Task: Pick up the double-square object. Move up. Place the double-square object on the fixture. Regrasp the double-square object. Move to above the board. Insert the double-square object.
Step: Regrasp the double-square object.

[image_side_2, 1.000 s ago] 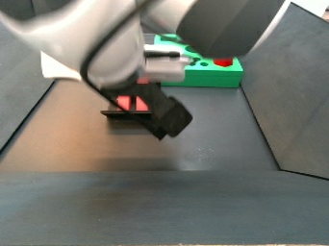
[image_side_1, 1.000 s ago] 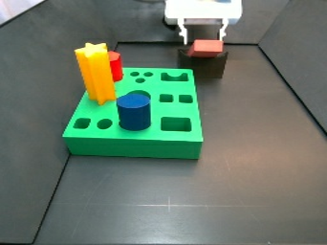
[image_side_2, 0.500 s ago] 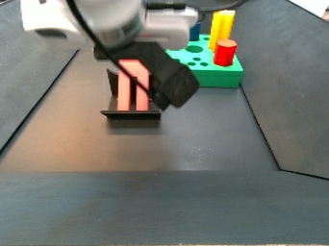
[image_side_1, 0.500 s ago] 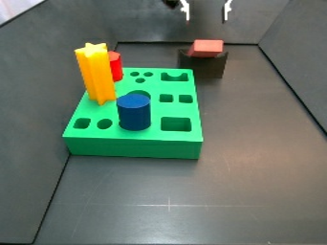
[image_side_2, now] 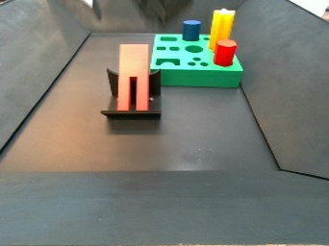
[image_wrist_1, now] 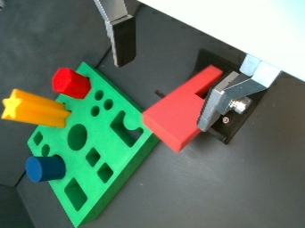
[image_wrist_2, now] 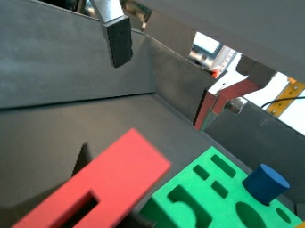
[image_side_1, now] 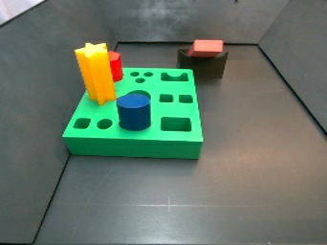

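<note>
I work in a robot test cell, a lab rig and no home or shop. Dark grey floor point(image_side_1: 192, 206) and sloped dark walls point(image_side_2: 38, 86) box me in, bare of any household clutter. The board point(image_side_1: 134, 134) is a bright green slab cut with shaped holes, holding a yellow star post point(image_side_1: 92, 72), a blue cylinder point(image_side_1: 133, 110) and a red peg point(image_side_2: 225, 52), all plain training shapes. The fixture point(image_side_2: 131, 111) cradles the double-square object point(image_side_2: 133, 75). My gripper point(image_wrist_1: 179, 67) hangs above them with fingers point(image_wrist_1: 121, 40) spread wide apart, gripping nothing.
</note>
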